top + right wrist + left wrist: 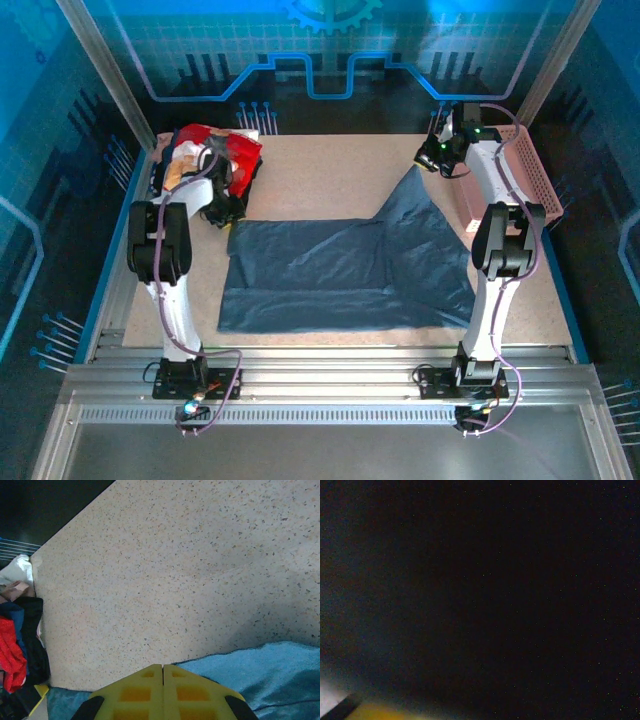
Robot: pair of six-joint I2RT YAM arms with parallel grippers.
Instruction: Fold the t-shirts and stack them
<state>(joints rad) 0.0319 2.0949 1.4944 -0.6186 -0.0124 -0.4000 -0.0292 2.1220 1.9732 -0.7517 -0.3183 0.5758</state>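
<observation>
Yellow fingers (135,692) of the right gripper (162,667) are pressed flat together, and the edge of the slate-blue t-shirt (280,675) runs up under them. From above, that t-shirt lies spread across the middle of the speckled surface (330,165), with one corner pulled up to a peak at the right gripper, far right, beside the pink basket (527,170). The left gripper (222,205) is down at the shirt's far left corner, against a heap of t-shirts (215,160) with red on top and black beneath. Its wrist view is dark, so I cannot tell whether it is open or closed.
</observation>
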